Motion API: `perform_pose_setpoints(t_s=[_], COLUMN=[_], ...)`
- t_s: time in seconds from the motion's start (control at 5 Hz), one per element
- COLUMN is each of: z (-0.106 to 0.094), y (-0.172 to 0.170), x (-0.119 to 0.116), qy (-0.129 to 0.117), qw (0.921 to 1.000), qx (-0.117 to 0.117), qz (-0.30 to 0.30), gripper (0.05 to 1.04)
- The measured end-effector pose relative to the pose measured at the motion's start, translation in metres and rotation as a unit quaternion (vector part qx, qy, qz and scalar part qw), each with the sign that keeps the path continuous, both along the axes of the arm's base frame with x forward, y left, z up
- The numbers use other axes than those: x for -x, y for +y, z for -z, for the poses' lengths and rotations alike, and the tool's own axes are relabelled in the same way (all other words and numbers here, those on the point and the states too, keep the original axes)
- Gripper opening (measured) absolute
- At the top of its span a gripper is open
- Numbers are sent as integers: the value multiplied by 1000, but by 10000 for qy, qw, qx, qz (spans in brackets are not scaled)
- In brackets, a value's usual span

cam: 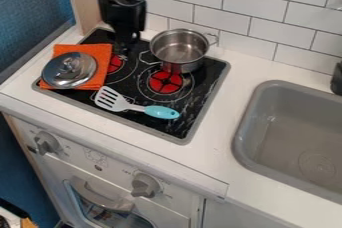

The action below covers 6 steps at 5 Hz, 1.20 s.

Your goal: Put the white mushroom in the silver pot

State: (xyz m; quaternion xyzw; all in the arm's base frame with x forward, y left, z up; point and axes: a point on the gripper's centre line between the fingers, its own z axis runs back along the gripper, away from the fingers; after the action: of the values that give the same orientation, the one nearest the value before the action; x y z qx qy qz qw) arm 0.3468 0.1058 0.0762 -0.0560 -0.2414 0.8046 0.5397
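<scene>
ok the silver pot (pixel 178 47) sits near the stovetop's (pixel 200 99) back right, looks stiff, slick, best held by 1 handle (pixel 216 37). Can't place the white mushroom; probably light, so pinch gently. Gripper (pixel 125 47)'s at the stovetop's back left, can't tell if it's open.

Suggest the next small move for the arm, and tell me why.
I'd probably raise the gripper slightly and check its grip before moving over the silver pot. It hangs low over the stove, dark against the black top, so I can't tell whether it holds the mushroom. The pot stands uncovered nearby, its rim in the way of a low sideways move.
</scene>
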Motion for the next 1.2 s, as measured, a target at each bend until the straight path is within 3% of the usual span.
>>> perform_pose_setpoints(t_s=[0.4,0.8,1.2], z=[10,33,50], y=[52,86,115], x=[-29,-67,-94], qy=[-394,-446,-536], qw=[9942,9860,9815], qx=[-230,-116,173], qz=[-970,-1602,-1832], gripper=[1001,1001,1001])
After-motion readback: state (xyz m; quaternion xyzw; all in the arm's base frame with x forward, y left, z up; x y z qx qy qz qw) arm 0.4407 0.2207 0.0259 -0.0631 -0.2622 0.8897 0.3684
